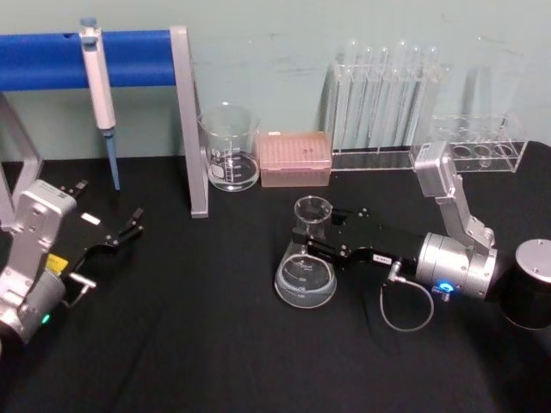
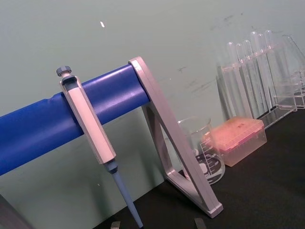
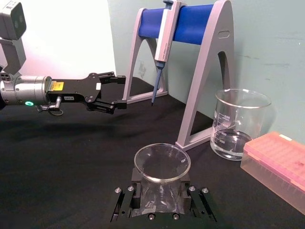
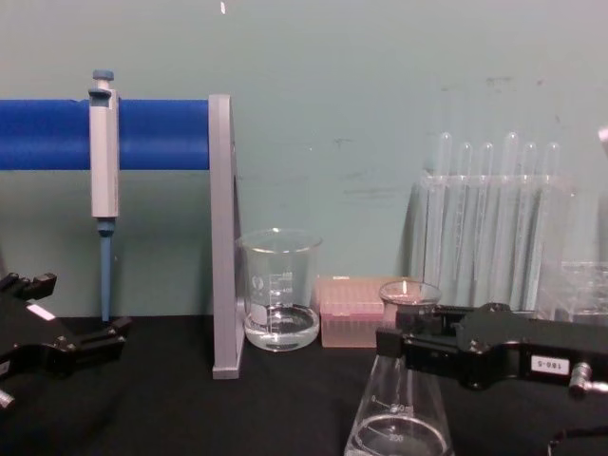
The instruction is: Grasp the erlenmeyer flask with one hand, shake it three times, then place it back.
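Right gripper (image 1: 324, 234): narrow, both slim fingers pressed on the neck of the erlenmeyer flask (image 1: 305, 274), just under the flared rim. Reaching in from 3 o'clock, low over the table (image 1: 215, 353). Flask upright, wide base flat on the black cloth, near the middle of the head view, slightly toward 3 o'clock. From the right wrist camera, looking down on the open mouth: one finger pad at either side of the glass.

At 11 o'clock from the flask, well apart: beaker (image 1: 230, 148) with a little clear liquid in the bottom. At 12 o'clock, just beside the beaker: pink tip box (image 1: 294, 158). At 1 o'clock, along the back wall: test tubes (image 1: 383, 86) upright in a clear rack. At 10 o'clock, beyond the beaker: grey stand (image 1: 191, 120) carrying a blue bar, with a pipette (image 1: 99, 86) hanging tip down.

At 9 o'clock, well apart from the flask: left gripper (image 1: 136, 222), parked just above the cloth, fingers spread wide, holding nothing.
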You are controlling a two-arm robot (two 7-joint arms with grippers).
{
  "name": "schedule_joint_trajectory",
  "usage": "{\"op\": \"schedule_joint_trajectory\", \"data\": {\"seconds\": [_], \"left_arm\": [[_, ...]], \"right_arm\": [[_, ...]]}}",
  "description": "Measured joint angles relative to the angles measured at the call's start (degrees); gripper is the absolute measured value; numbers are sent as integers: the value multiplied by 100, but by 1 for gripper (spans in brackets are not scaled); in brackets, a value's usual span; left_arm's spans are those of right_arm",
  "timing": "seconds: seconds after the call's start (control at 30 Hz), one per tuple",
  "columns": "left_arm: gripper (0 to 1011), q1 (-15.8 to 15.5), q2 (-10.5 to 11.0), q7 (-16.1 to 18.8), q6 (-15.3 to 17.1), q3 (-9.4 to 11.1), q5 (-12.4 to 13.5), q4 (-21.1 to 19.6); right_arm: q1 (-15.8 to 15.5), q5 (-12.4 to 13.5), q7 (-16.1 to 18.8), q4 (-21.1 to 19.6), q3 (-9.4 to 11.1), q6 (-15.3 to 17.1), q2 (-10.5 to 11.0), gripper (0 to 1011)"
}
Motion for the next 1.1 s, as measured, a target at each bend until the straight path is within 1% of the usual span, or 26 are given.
{"op": "schedule_joint_trajectory", "data": {"seconds": [0.17,0.3,0.57,0.6,0.67,0.73,0.77,0.8,0.83,0.87,1.0,1.03,1.1], "left_arm": [[1001,0,0,0,0,0,0,0],[1001,-1,0,0,0,0,0,0],[1001,0,0,0,0,0,0,0],[1001,0,0,0,0,0,0,0],[1001,0,0,0,0,0,0,0],[1001,0,0,0,0,0,0,0],[1001,0,0,0,0,0,0,0],[1002,0,0,0,0,0,0,0],[1001,0,0,0,0,0,0,0],[1001,0,0,0,0,0,0,0],[1001,0,0,0,0,0,0,0],[1001,0,0,0,0,0,0,0],[1001,0,0,0,0,0,0,0]], "right_arm": [[-16,15,-1,-18,17,13,14,453],[-67,84,-77,-137,109,45,36,453],[-218,173,-496,-653,335,216,139,453],[-268,196,-645,-792,401,275,159,453],[-333,209,-821,-956,482,339,180,453],[-462,214,-1199,-1248,639,429,196,453],[-462,214,-1199,-1248,639,429,196,453],[-531,205,-1399,-1390,721,462,196,453],[-569,194,-1493,-1466,766,472,195,453],[-640,151,-1677,-1596,839,479,190,453],[-788,14,-2075,-1846,989,480,164,453],[-860,-84,-2298,-1962,1051,480,150,453],[-940,-187,-2503,-2073,1113,488,133,456]]}}
